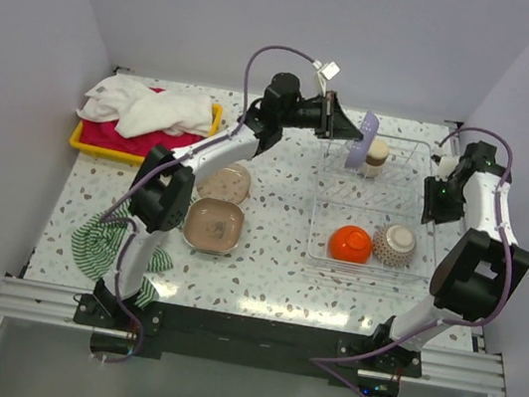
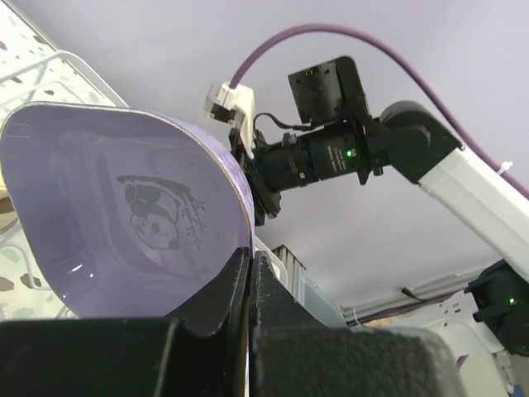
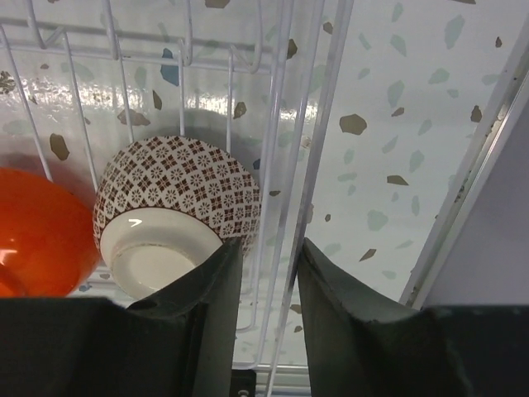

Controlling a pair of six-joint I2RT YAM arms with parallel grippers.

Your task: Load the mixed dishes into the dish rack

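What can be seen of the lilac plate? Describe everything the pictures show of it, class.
The lilac plate is a rounded square with a raised rim and a glossy, ceramic-looking surface. A dark line drawing that looks like a panda sits at its centre. It stands on edge, nearly upright, its rim pinched between the shut fingers of the left gripper. It is at the far left corner of the dish rack, next to the beige cup. Whether it touches the wires cannot be told.

Lilac plate [image 2: 99, 190] with panda print, orange bowl [image 1: 350, 243], brown-and-white lattice bowl [image 3: 186, 186]
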